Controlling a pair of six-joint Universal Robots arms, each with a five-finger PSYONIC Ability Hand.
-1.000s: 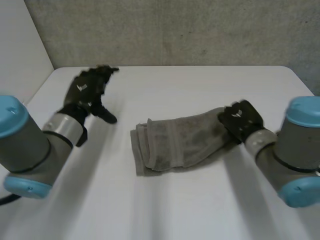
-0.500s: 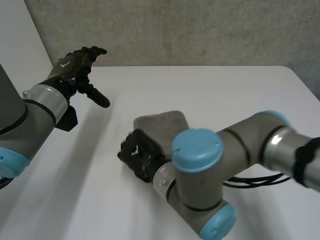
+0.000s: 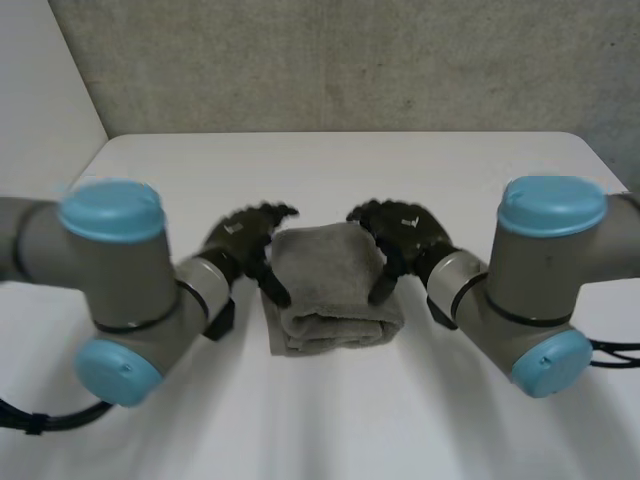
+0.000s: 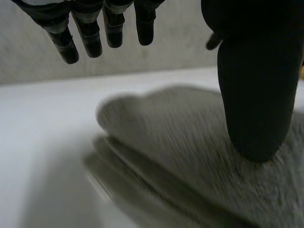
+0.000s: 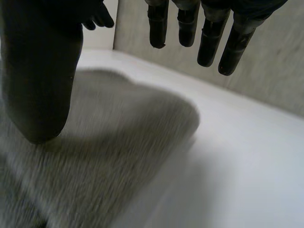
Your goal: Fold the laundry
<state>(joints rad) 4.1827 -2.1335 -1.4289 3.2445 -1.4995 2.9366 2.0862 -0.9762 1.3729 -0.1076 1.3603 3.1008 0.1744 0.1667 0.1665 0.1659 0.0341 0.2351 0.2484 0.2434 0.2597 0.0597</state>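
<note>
Risk sits at both flanks: left hand, fingers spread and empty, borders the folded towel on the surface; right hand likewise loose. A careless inward shove from either could buckle its layers.

**Operator:** Where is the head camera set?

**Technician:** Between and behind the arms, raised. It looks down and forward across the white table to the wall, at middle range.

**Operator:** And the wrist cameras?

**Technician:** One sits on each wrist and looks along the palm, very near the table. The left hand and right hand loom large in their own views.

**Operator:** What is shared?

**Technician:** All three views take in the folded grey cloth. The wrist views face it from opposite sides.
</note>
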